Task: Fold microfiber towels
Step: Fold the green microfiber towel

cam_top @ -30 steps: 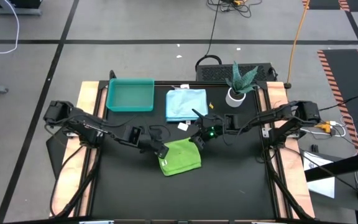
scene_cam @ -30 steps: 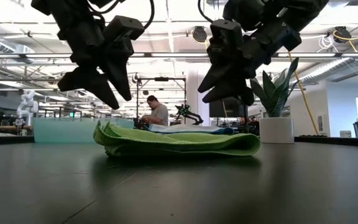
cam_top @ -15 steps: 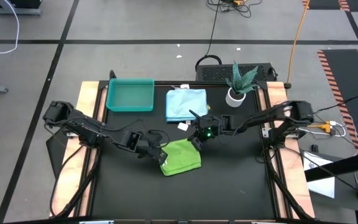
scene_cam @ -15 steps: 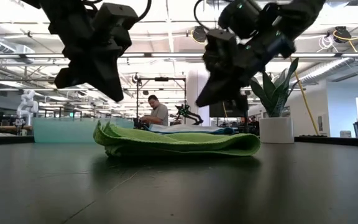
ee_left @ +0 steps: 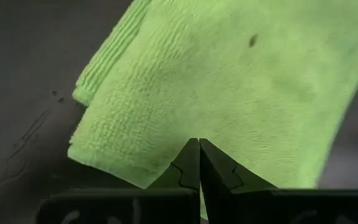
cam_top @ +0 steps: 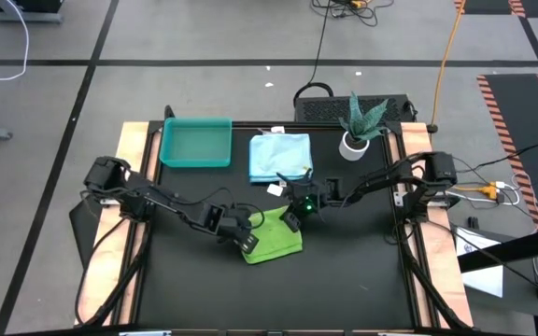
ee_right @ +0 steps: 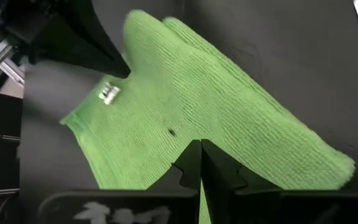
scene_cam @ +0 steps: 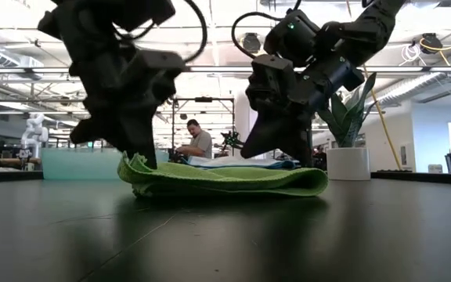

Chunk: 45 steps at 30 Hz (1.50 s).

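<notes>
left gripper (cam_top: 247, 240) – shut | right gripper (cam_top: 289, 220) – shut | green towel (cam_top: 278, 239) (folded)

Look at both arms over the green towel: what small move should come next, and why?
Probably press down and smooth it, or nudge it toward the stack. The green towel already lies folded on the table. The left gripper and right gripper are both coming down just above it with jaws shut, gripping no cloth. A folded pale blue towel waits behind.

The pale blue towel (cam_top: 280, 157) shows only as a sliver behind the green towel (scene_cam: 221, 179) from table level.
</notes>
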{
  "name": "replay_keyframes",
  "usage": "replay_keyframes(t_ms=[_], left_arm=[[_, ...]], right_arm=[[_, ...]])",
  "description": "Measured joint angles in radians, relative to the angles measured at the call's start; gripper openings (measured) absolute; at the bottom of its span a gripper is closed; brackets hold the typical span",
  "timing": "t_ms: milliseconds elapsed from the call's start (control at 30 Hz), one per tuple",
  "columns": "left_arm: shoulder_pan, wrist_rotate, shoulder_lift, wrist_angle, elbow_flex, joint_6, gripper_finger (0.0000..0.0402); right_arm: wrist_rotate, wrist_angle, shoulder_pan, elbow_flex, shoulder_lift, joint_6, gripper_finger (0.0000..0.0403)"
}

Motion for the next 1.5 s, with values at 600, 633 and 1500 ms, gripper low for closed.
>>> replay_keyframes(t_ms=[600, 633, 1500], left_arm=[[-0.014, 0.052, 0.006, -0.085, 0.001, -0.047, 0.0002], [-0.015, 0.057, 0.006, -0.084, 0.001, -0.051, 0.0002], [0.120, -0.009, -0.015, -0.047, 0.027, 0.127, 0.0002]], right_arm=[[0.138, -0.220, -0.021, -0.002, -0.005, -0.073, 0.0000], [0.116, -0.221, -0.017, -0.002, -0.015, -0.061, 0.0000], [0.081, -0.230, 0.171, -0.011, -0.054, 0.063, 0.0000]])
